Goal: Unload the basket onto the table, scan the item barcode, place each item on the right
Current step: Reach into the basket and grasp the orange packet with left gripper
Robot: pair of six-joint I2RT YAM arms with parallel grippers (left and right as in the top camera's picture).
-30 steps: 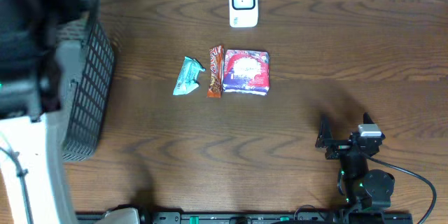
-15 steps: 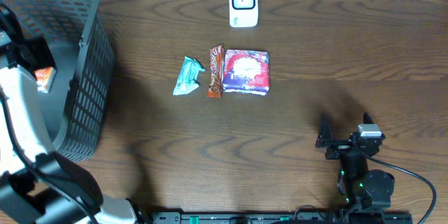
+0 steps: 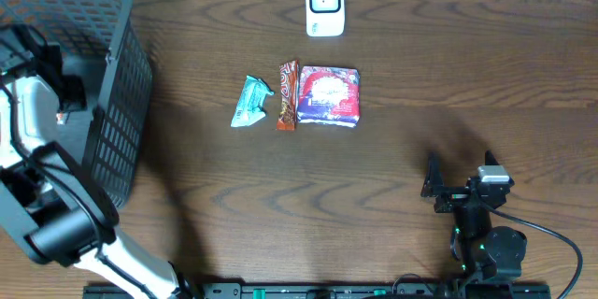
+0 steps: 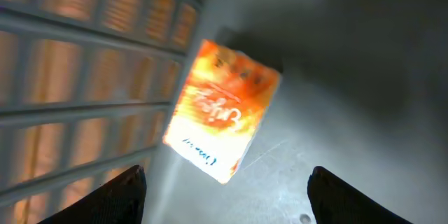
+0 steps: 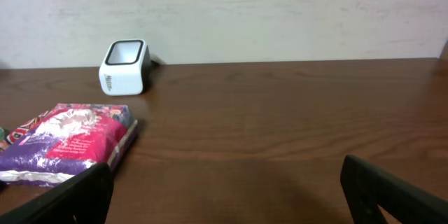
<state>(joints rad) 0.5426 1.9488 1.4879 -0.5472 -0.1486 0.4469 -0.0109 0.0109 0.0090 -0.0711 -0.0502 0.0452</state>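
The left end effector has just dropped into the basket and hovers, fingers spread, over the orange packet on its floor, probably the next item to scan.

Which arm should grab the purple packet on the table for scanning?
Probably right. The right gripper is open, and its wrist view faces the purple packet and the scanner. The left gripper is down in the basket, over an orange packet.
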